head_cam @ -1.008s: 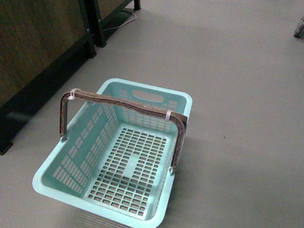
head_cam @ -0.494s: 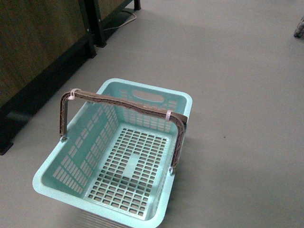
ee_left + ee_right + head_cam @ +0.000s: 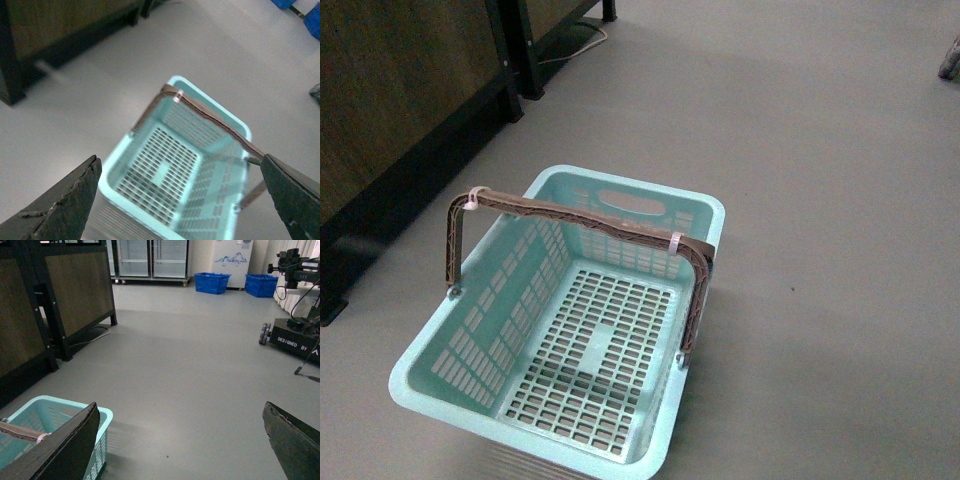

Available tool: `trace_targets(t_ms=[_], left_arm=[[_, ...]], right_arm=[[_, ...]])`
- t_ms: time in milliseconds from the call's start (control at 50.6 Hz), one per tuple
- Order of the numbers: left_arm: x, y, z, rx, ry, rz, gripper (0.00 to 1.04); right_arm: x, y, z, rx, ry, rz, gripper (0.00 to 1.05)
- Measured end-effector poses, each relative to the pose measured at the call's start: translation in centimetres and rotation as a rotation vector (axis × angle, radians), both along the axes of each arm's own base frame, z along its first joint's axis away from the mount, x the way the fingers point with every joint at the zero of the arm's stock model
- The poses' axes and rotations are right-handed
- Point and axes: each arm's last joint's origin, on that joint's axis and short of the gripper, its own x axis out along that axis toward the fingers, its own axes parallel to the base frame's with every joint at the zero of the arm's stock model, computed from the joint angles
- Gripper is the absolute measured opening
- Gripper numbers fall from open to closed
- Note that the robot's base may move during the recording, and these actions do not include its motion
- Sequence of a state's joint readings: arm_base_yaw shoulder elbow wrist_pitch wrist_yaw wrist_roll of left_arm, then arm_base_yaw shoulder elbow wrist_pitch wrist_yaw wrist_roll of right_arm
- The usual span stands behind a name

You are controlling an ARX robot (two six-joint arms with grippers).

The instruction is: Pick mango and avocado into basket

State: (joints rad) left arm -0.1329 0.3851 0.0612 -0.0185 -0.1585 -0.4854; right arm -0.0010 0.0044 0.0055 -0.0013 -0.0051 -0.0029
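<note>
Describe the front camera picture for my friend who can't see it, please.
An empty pale teal plastic basket with lattice walls sits on a grey floor, its single brown handle raised, with a white tie near each end. A dark wood-panelled cabinet with a black frame stands along the left. No fruit or robot arm is in view.

- Front view: I lose the near end of the basket (image 3: 620, 182) past the frame edge at 6 o'clock.
- At 2 o'clock a grey object (image 3: 950, 58) is clipped by the edge; I can't tell what it is.
- Left wrist view: the basket's near wall is smeared with blur.
- Right wrist view: only one corner of the basket shows, and the white lettering (image 3: 294, 343) on a dark base (image 3: 282, 330) runs out of frame.
</note>
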Motion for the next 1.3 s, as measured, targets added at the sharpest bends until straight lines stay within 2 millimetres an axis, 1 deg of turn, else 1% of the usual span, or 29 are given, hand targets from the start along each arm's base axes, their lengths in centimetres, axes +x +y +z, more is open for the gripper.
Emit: trace_targets(t_ms=[20, 40, 59, 119, 198, 257, 277, 336, 356, 435, 514, 632, 672, 810, 889, 1028, 1107, 1304], left_arm=[[0.4, -0.2, -0.1, -0.057, 0.015, 0.004, 0.97], [0.5, -0.3, -0.1, -0.056, 0.019, 0.000, 0.97], [1.0, -0.6, -0.1, -0.124, 0.035, 0.006, 0.97], [2.1, -1.2, -0.2, -0.201, 0.058, 0.025, 0.97], [5.0, -2.7, -0.5, -0.361, 0.087, 0.059, 0.97], [7.0, -3.7, -1.2, -0.435, 0.113, 0.073, 0.97], [7.3, -3.8, -1.4, -0.438, 0.119, 0.073, 0.97], [9.2, -4.8, -2.7, -0.489, 0.149, 0.086, 0.97], [9.4, -5.0, -2.9, -0.495, 0.152, 0.087, 0.97], [12.3, -6.5, -5.5, -0.547, 0.188, 0.102, 0.97], [14.6, -7.9, -7.3, -0.589, 0.184, 0.101, 0.97], [16.9, -9.2, -9.2, -0.634, 0.184, 0.092, 0.97], [18.0, -9.8, -10.0, -0.653, 0.186, 0.091, 0.97], [20.4, -11.3, -12.2, -0.729, 0.188, 0.077, 0.97], [21.4, -12.1, -13.0, -0.762, 0.184, 0.054, 0.97], [23.6, -13.8, -14.8, -0.819, 0.186, 0.052, 0.97], [24.6, -14.6, -15.3, -0.851, 0.180, 0.031, 0.97], [26.8, -15.9, -15.5, -0.916, 0.118, -0.014, 0.97]], right_arm=[[0.0, 0.0, 0.0, 0.000, 0.000, 0.000, 0.97], [0.0, 0.0, 0.0, 0.000, 0.000, 0.000, 0.97], [0.0, 0.0, 0.0, 0.000, 0.000, 0.000, 0.97], [0.0, 0.0, 0.0, 0.000, 0.000, 0.000, 0.97], [0.0, 0.0, 0.0, 0.000, 0.000, 0.000, 0.97], [0.0, 0.0, 0.0, 0.000, 0.000, 0.000, 0.97], [0.0, 0.0, 0.0, 0.000, 0.000, 0.000, 0.97], [0.0, 0.0, 0.0, 0.000, 0.000, 0.000, 0.97], [0.0, 0.0, 0.0, 0.000, 0.000, 0.000, 0.97], [0.0, 0.0, 0.0, 0.000, 0.000, 0.000, 0.97], [0.0, 0.0, 0.0, 0.000, 0.000, 0.000, 0.97], [0.0, 0.0, 0.0, 0.000, 0.000, 0.000, 0.97], [0.0, 0.0, 0.0, 0.000, 0.000, 0.000, 0.97], [0.0, 0.0, 0.0, 0.000, 0.000, 0.000, 0.97], [0.0, 0.0, 0.0, 0.000, 0.000, 0.000, 0.97], [0.0, 0.0, 0.0, 0.000, 0.000, 0.000, 0.97], [0.0, 0.0, 0.0, 0.000, 0.000, 0.000, 0.97], [0.0, 0.0, 0.0, 0.000, 0.000, 0.000, 0.97]])
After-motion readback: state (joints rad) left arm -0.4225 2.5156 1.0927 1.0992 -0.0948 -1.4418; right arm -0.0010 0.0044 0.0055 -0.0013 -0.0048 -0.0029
